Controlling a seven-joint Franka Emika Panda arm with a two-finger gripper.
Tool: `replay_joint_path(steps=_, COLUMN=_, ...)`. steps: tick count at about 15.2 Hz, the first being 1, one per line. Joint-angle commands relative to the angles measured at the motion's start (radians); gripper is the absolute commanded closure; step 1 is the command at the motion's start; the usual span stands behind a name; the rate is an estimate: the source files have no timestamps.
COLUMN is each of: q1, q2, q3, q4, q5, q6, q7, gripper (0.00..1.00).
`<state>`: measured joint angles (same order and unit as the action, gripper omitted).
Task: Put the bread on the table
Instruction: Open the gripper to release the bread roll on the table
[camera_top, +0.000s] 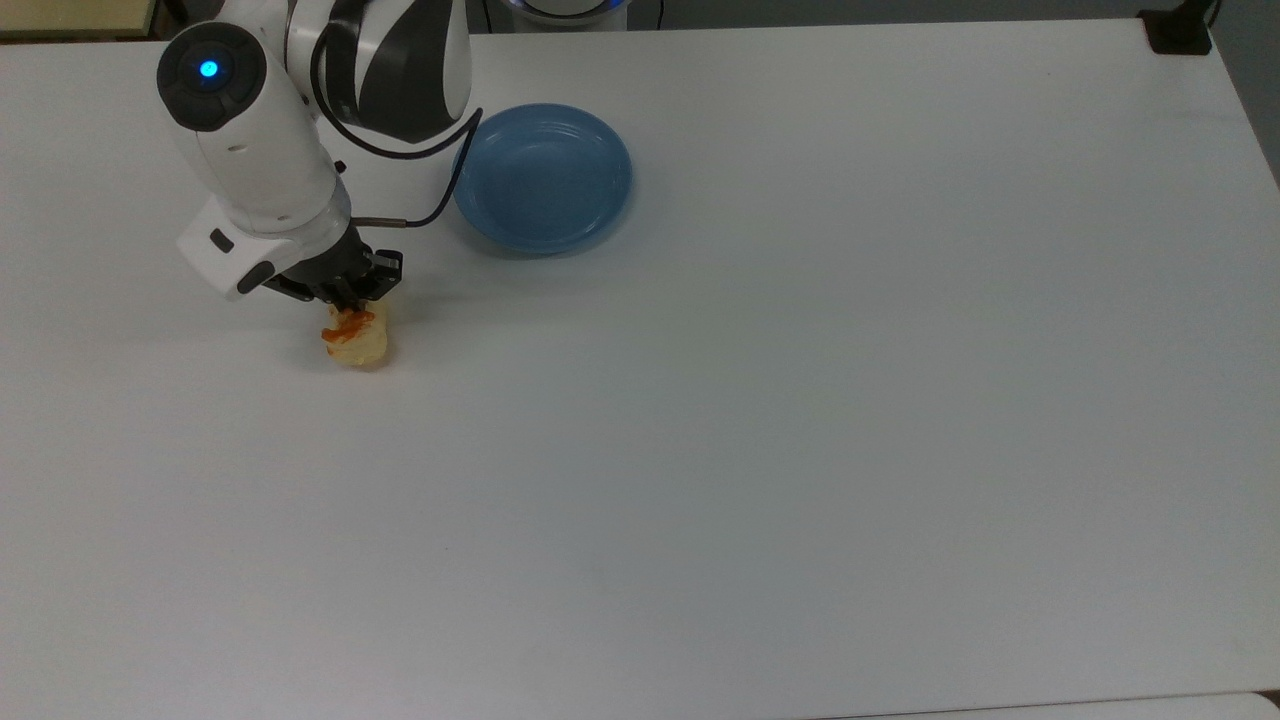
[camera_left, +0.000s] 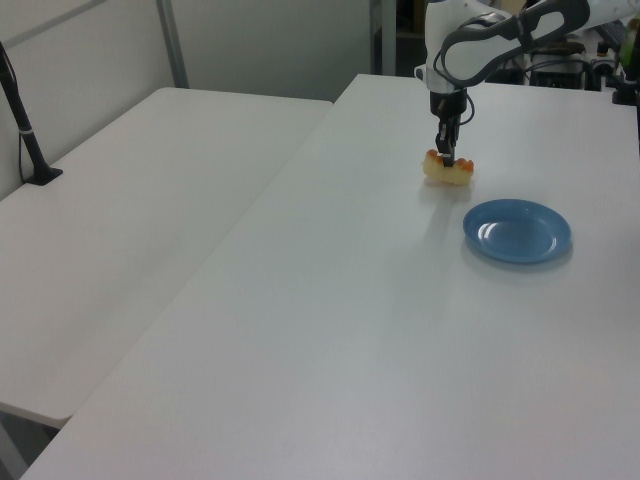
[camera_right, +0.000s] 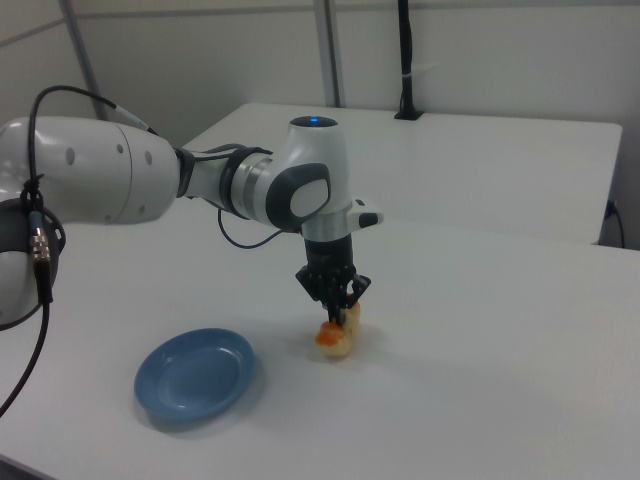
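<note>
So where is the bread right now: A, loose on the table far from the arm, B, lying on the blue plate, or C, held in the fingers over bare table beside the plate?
C: the fingers grip the bread over bare table, apart from the blue plate.

white table (camera_top: 800, 450), blue plate (camera_top: 542, 178), bread (camera_top: 356, 341)
</note>
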<state>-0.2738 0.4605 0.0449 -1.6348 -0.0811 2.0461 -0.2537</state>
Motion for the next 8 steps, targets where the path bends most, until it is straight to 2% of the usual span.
replay_joint_path(steps=1, q1=0.005, q2=0.007, q3=-0.01, q4=0.009, q5=0.006, q6=0.013, q7=0.01, gripper=0.55)
replay_joint_path(steps=2, q1=0.005, q2=0.007, q3=-0.01, q4=0.007, q5=0.0, q6=0.013, q7=0.01, gripper=0.31)
replay_joint_path(steps=4, q1=0.004, q2=0.006, q3=-0.01, q4=0.007, q5=-0.012, q6=0.013, q7=0.01, gripper=0.08)
replay_joint_path(steps=5, q1=0.004, q2=0.006, q3=-0.01, q4=0.007, q5=-0.014, q6=0.014, q7=0.01, gripper=0.0)
replay_joint_path(steps=8, q1=0.001, q2=0.0, q3=-0.01, q4=0.007, q5=-0.02, q6=0.013, q7=0.01, gripper=0.0)
